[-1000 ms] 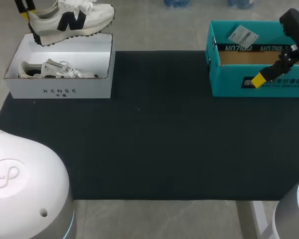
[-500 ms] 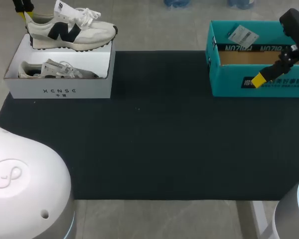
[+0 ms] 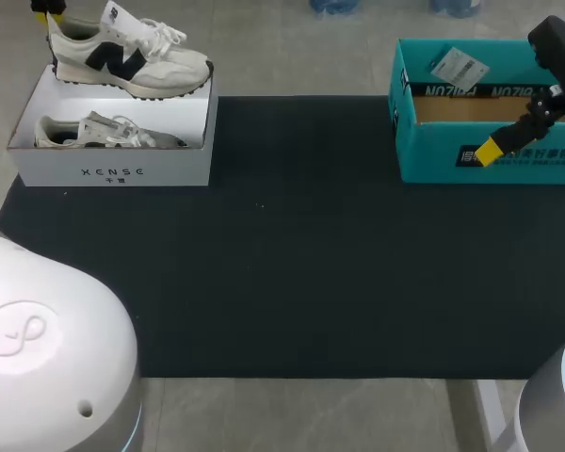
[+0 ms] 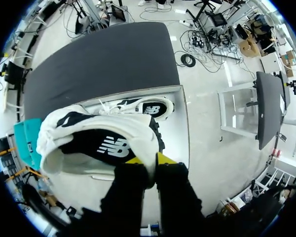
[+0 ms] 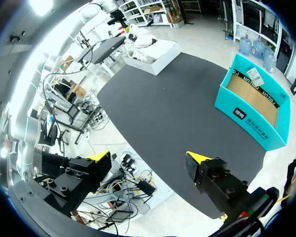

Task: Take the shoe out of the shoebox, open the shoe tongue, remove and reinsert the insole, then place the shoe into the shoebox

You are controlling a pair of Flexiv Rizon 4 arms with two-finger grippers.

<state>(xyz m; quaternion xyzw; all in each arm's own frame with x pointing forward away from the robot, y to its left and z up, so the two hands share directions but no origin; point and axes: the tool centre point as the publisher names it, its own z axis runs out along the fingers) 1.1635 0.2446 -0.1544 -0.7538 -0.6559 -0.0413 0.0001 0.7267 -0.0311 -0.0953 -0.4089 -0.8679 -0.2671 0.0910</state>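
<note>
The left gripper is being closed on the heel of the white shoe with the dark side emblem. Its yellow tips are pressing the heel collar from two sides, so the shoe is being held out of the shoebox. In the head view the shoe is being carried over the far wall of this white shoebox, at the far left corner of the table. Its toe is being pointed toward the table's middle and tilted a little downward. Whether its sole is touching the box's rim cannot be told. A second shoe of the same kind is standing on its sole inside the shoebox, under the held one.

The right gripper is being held wide open with nothing between its fingers. In the head view it is hanging at the front wall of a teal box at the far right of the table. A small white tag is leaning against that box's far wall.
</note>
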